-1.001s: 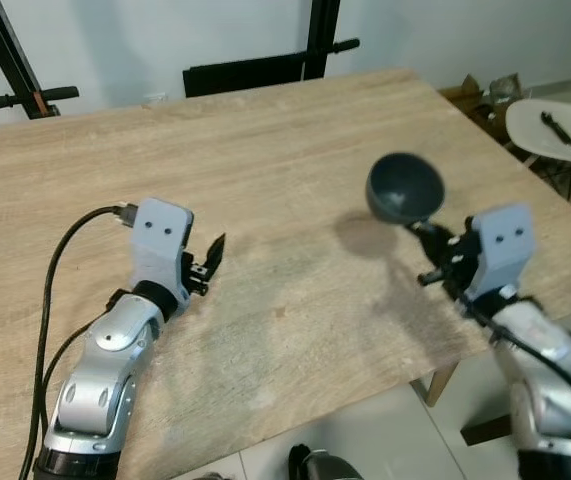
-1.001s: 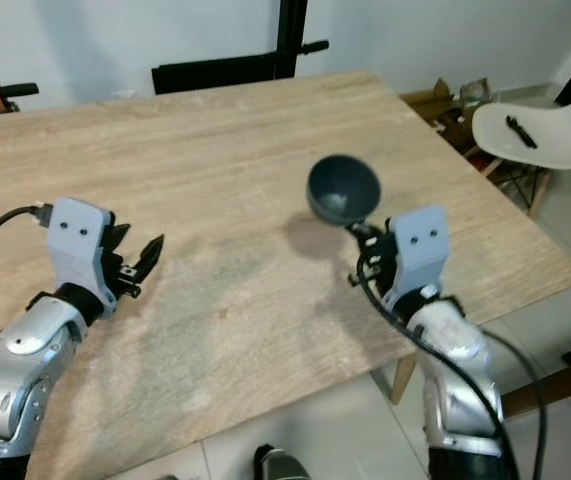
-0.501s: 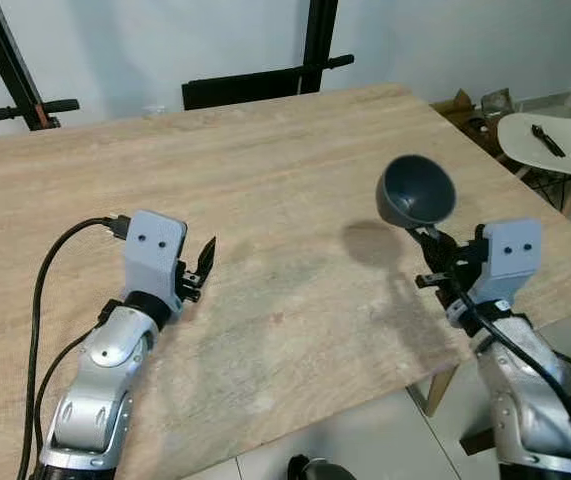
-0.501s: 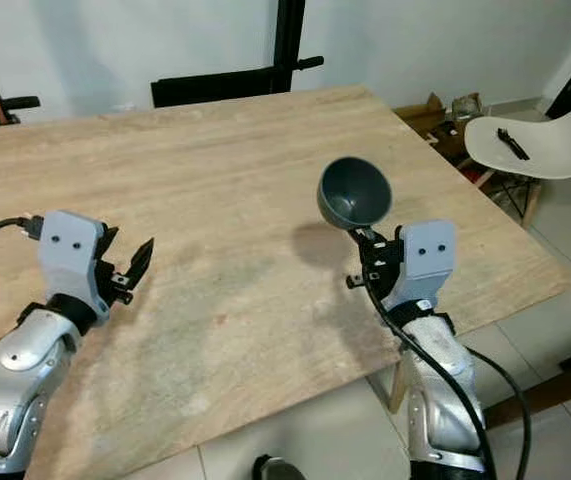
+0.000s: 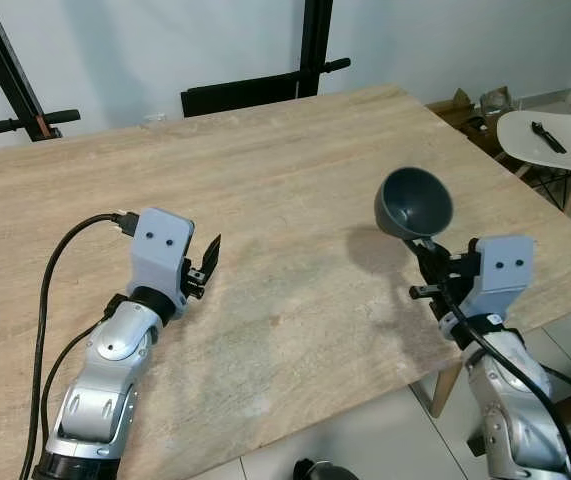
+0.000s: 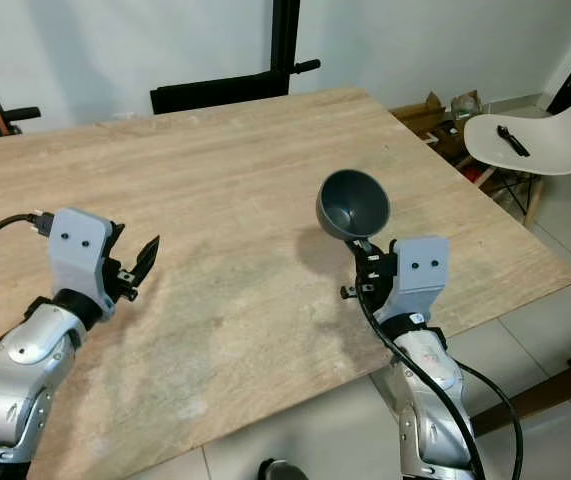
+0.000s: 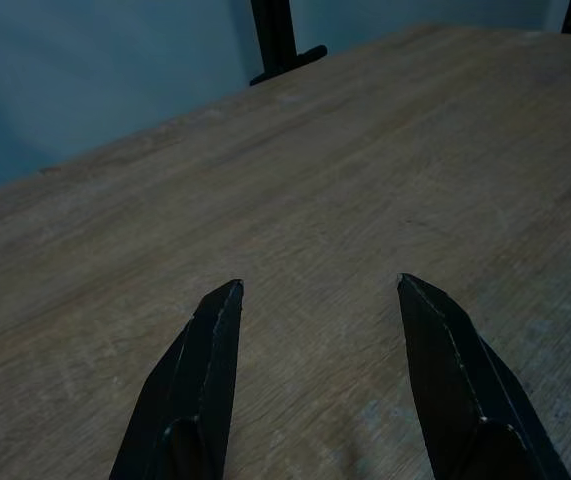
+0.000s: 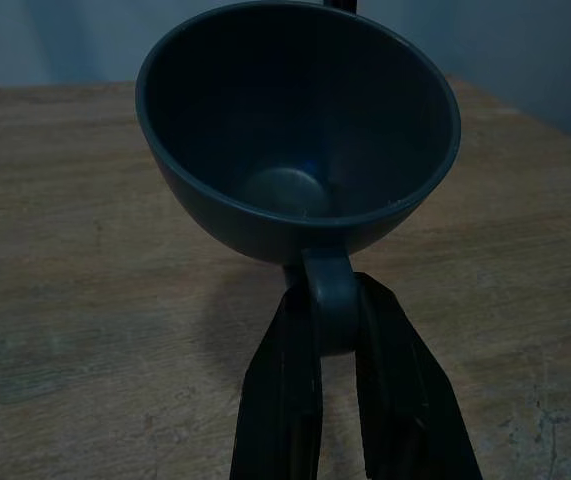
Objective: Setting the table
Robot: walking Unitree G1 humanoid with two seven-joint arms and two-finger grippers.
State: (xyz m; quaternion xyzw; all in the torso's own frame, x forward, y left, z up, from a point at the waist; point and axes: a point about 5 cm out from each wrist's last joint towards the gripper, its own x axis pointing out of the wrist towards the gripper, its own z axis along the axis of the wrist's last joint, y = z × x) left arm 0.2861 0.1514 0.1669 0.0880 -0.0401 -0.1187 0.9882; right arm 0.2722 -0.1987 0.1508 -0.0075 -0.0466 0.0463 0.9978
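Observation:
A dark grey bowl-shaped cup (image 5: 413,203) hangs in the air above the right part of the wooden table (image 5: 265,160). My right gripper (image 5: 427,258) is shut on the cup's handle (image 8: 325,298), holding the empty cup tilted with its mouth towards me. Its shadow falls on the wood just to the left of it. My left gripper (image 5: 208,262) hovers low over the table's left front, open, with nothing between its fingers (image 7: 205,360).
A white chair (image 5: 555,140) with a small black tool on its seat stands off the table's right side. A black stand (image 5: 315,40) and a dark bar rise behind the far edge. The table's near edge runs under my arms.
The camera has shifted a little. My right gripper has brought the cup slightly nearer and lower, tilting its mouth more towards me. The left gripper stays open in about the same place.

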